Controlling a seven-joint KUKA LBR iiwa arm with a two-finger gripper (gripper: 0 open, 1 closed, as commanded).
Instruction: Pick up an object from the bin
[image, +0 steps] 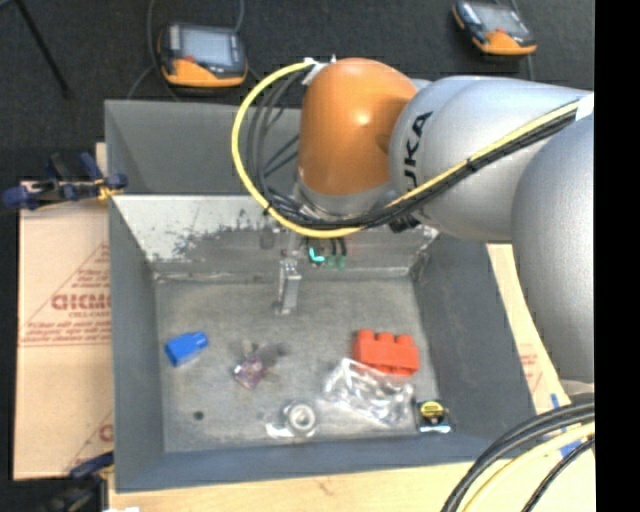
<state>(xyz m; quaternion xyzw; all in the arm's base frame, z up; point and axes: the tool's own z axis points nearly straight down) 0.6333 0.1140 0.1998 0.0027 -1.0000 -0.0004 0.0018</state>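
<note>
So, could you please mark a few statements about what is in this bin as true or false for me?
1. An orange-red block lies on the right of the bin floor. True.
2. Crumpled clear plastic lies right beside that block. True.
3. The blue piece touches the block. False: it lies far to the left, well apart.
4. The gripper hangs over the blue piece. False: it hangs over bare floor near the far wall.
5. A pale round ring lies by the near wall. True.

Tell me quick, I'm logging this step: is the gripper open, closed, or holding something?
Gripper: open or closed cannot be told. It hangs near the back wall of the bin.
</note>
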